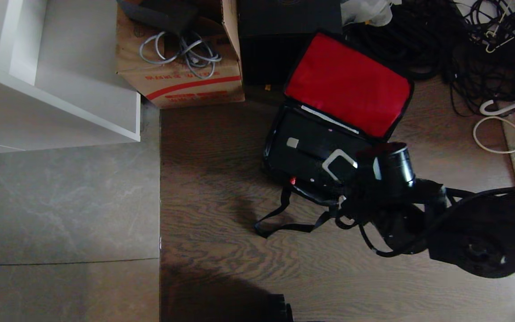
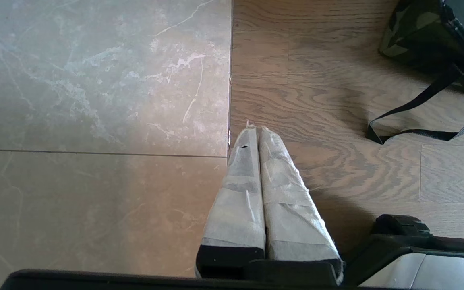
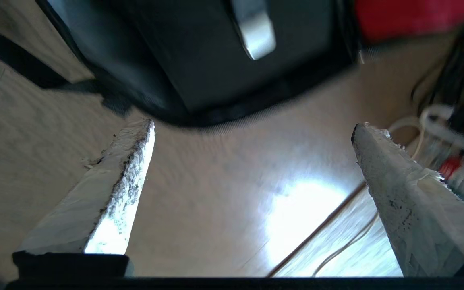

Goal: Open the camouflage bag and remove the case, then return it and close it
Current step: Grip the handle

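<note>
The camouflage bag [image 1: 280, 134] lies on the wood floor with its red-lined lid [image 1: 347, 85] thrown back. The black case [image 1: 311, 147] sits inside it, showing a silver handle bracket [image 1: 338, 163], a grey label [image 1: 292, 143] and a red knob [image 1: 292, 180]. My right arm [image 1: 391, 174] reaches over the bag's near right corner. My right gripper [image 3: 252, 129] is open and empty above the floor, just short of the case [image 3: 199, 52] and its bracket [image 3: 254, 32]. My left gripper [image 2: 255, 129] is shut and empty, parked away from the bag [image 2: 417, 40].
The bag's black strap [image 1: 280, 223] trails over the floor toward me. A brown cardboard box [image 1: 181, 67] and a taller black box [image 1: 284, 36] stand behind the bag. White shelving [image 1: 61, 89] is at the left, tangled cables [image 1: 485, 53] at the right.
</note>
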{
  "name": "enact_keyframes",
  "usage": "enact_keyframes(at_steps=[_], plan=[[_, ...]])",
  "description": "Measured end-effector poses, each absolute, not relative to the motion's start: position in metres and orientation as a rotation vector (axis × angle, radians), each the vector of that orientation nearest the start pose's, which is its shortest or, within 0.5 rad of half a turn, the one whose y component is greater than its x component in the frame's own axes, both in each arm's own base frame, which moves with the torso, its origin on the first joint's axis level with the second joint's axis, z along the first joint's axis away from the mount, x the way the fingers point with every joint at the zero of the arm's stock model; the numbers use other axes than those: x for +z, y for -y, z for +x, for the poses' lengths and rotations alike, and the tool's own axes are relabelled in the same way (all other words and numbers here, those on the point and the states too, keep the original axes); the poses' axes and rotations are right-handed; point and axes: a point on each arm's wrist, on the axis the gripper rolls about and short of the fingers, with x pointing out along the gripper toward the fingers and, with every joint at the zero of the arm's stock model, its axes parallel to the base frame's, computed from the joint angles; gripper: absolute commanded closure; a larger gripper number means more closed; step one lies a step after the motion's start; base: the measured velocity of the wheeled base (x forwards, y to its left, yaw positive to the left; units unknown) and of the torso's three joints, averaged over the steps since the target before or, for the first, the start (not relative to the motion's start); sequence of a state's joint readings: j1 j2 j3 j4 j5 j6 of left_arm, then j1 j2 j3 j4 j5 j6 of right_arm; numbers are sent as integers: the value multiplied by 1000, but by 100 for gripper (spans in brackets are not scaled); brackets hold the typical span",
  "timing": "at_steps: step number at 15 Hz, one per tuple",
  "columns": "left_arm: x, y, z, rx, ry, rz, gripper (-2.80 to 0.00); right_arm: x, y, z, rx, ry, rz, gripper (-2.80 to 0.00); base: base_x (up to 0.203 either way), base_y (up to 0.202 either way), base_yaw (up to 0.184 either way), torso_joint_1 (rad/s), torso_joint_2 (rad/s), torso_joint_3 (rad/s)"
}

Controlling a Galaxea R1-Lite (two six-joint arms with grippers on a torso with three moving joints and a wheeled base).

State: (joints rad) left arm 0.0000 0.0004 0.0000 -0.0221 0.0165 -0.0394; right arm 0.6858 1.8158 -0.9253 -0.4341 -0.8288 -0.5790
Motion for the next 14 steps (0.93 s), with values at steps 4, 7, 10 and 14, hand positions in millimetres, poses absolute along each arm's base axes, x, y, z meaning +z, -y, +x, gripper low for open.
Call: enact_keyframes(at_steps=[4,7,10,14], plan=[[78,0,-23,16,22,-39,0,142,-227,281,-45,-334,-904,-280,0,0,0,0,0,0],[78,0,-23,16,22,-39,0,136,-241,289,-47,-274,-1005,-280,0,0,0,0,0,0],[78,0,-23,16,22,-40,0,131,-250,300,-128,-198,-1128,-280,0,0,0,0,0,0],[78,0,-23,16,22,-40,0,127,-250,313,-256,-107,-1250,-280,0,0,0,0,0,0]])
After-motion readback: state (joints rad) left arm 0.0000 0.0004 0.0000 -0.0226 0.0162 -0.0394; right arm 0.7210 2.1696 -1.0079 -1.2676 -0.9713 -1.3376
